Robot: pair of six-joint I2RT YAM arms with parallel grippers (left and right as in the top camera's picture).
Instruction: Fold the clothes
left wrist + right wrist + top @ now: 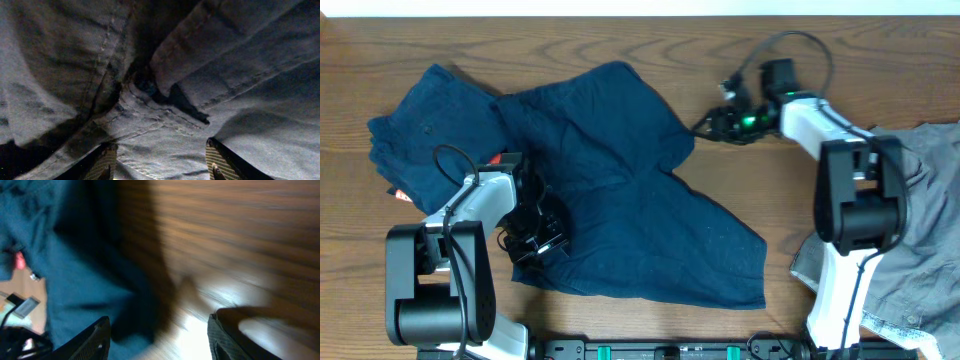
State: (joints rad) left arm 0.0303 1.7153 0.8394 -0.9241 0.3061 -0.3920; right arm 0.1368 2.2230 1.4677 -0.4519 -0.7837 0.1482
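The fold looks barely begun: the blue garment (620, 190) lies spread and rumpled on the table (620, 40). The left gripper (535, 245), fingers spread, sits low on its near-left edge, which it must pinch next. The right gripper (717, 122), also spread, hangs over bare wood beside the far edge; no container shows.

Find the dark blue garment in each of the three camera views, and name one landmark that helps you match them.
Overhead: the dark blue garment spreads across the table's left and centre.
Left wrist: the garment fills the frame, seams close up.
Right wrist: the garment covers the left side, blurred.
Landmark: the wooden table shows in overhead and right wrist; the left claw over the cloth links overhead and left wrist.
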